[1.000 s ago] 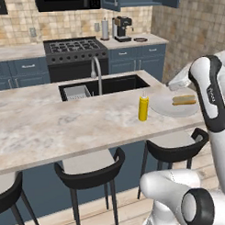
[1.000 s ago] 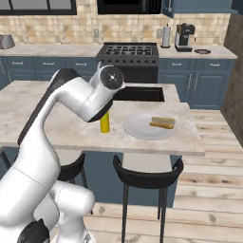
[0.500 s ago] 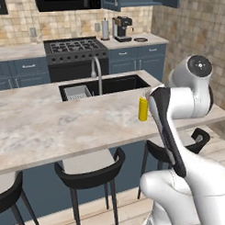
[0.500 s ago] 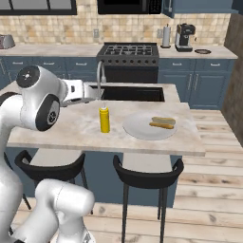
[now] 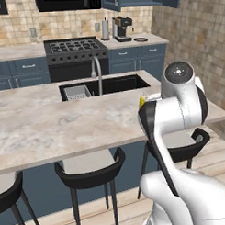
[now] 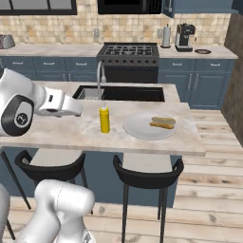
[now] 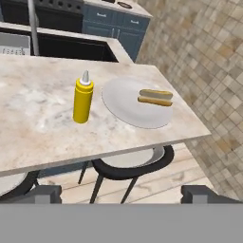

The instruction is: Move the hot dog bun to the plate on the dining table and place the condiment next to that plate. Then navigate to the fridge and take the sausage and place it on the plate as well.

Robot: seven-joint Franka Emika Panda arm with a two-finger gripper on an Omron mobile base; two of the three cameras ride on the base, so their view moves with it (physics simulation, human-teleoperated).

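Observation:
The yellow condiment (image 6: 104,119) stands upright on the dining table (image 6: 57,135), just left of the pale round plate (image 6: 148,126). The hot dog bun (image 6: 163,122) lies on the plate's right half. In the hand view, the condiment (image 7: 83,101), plate (image 7: 128,111) and bun (image 7: 155,97) lie ahead, well beyond my gripper (image 7: 122,195). The gripper is open, its fingertips (image 7: 47,192) wide apart with nothing between them, held back off the table's front edge. In the left base view my arm hides the plate; a sliver of the condiment (image 5: 142,102) shows.
A sink (image 6: 123,93) with a faucet (image 6: 99,76) is set into the table behind the bottle. Black stools (image 6: 144,172) stand under the front edge. A stove (image 6: 130,50) and coffee maker (image 6: 184,37) line the back counter. A stone wall (image 7: 209,61) is right of the table.
My arm has swung back from over the table and folded toward the base. The bottle, plate and bun have stayed put.

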